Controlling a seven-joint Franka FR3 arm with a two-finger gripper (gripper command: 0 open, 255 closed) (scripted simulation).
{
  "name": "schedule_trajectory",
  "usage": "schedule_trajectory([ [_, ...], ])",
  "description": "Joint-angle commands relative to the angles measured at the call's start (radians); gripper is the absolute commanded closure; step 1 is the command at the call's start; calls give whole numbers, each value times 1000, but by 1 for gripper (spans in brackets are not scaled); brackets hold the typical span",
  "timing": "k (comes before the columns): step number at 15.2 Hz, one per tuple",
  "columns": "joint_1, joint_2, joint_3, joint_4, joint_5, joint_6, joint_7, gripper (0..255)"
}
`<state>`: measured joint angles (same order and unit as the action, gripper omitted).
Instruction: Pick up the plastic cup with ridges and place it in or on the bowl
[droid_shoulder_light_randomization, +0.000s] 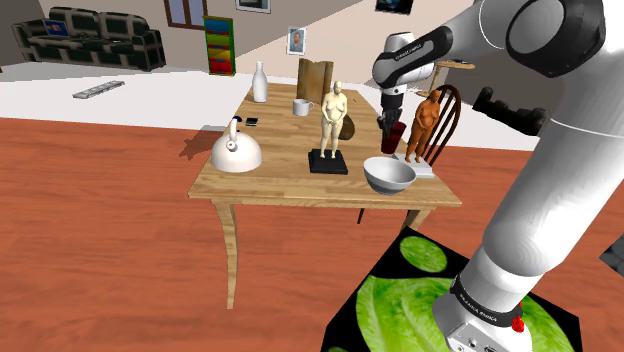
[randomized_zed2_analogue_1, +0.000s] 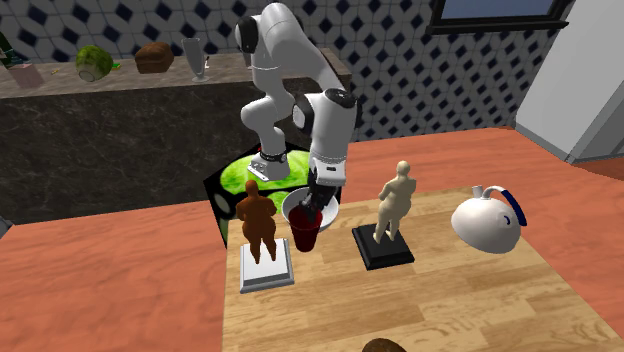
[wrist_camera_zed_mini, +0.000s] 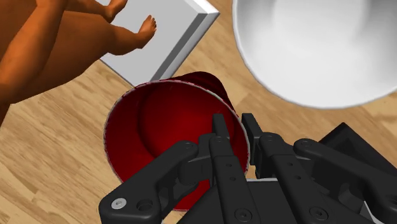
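On the wooden surface (droid_shoulder_light_randomization: 280, 175), in the shoulder view, a dark red cup (droid_shoulder_light_randomization: 397, 136) sits between two statuettes. An orange-brown nude figurine (droid_shoulder_light_randomization: 427, 122) on a pale base is at the cup's three o'clock. A cream figurine (droid_shoulder_light_randomization: 333, 115) on a black base is at its nine o'clock. A white kettle (droid_shoulder_light_randomization: 236, 150) lies farther out, also at nine o'clock. A white bowl (droid_shoulder_light_randomization: 389, 176), the target, is just beside the cup at its six o'clock, toward the robot's stand.

The white arm reaches down from above, probably to keep clear of the orange figurine close by. The black jaws are clenched on the cup's wall at the rim. In the wrist view one finger (wrist_camera_zed_mini: 219, 145) is inside the cup and the other outside. This pinch likely suits a cup whose mouth is wide.

I cannot tell whether the cup is off the wood.

The remaining step looks short. The cup needs to go up over the bowl's rim, then across toward six o'clock. The main risk is the cup tilting or slipping in the one-sided grip.
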<state>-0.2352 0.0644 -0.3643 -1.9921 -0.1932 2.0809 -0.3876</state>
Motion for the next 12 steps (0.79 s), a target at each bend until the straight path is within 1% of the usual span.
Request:
schedule_trajectory([
  [1, 1, -10, 1, 19, -1, -28, -2, 255],
  [12, 6, -42, 4, 130, -2, -169, -20, 255],
])
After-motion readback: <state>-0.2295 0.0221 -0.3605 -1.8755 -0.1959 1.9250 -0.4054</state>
